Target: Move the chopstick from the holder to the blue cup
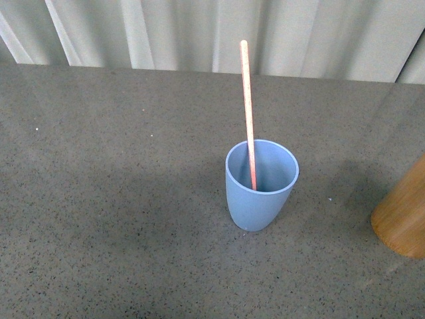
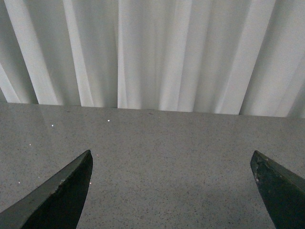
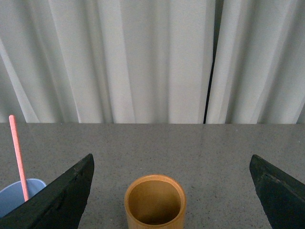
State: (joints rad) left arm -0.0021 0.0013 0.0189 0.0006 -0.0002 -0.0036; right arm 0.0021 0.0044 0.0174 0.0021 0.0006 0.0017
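A salmon-pink chopstick (image 1: pixel 248 113) stands upright inside the pale blue cup (image 1: pixel 260 189) near the middle of the table, rising well above its rim. The light-brown wooden holder (image 1: pixel 404 216) sits at the right edge of the front view, partly cut off. In the right wrist view the holder (image 3: pixel 155 202) looks empty and lies between the wide-apart fingers of my right gripper (image 3: pixel 171 164), which is open. The cup (image 3: pixel 19 196) and chopstick (image 3: pixel 18 155) show beside one finger. My left gripper (image 2: pixel 171 160) is open over bare table. Neither gripper appears in the front view.
The grey speckled tabletop (image 1: pixel 106 199) runs back to a white pleated curtain (image 1: pixel 199 33) behind its far edge. Nothing else stands on the table in these views.
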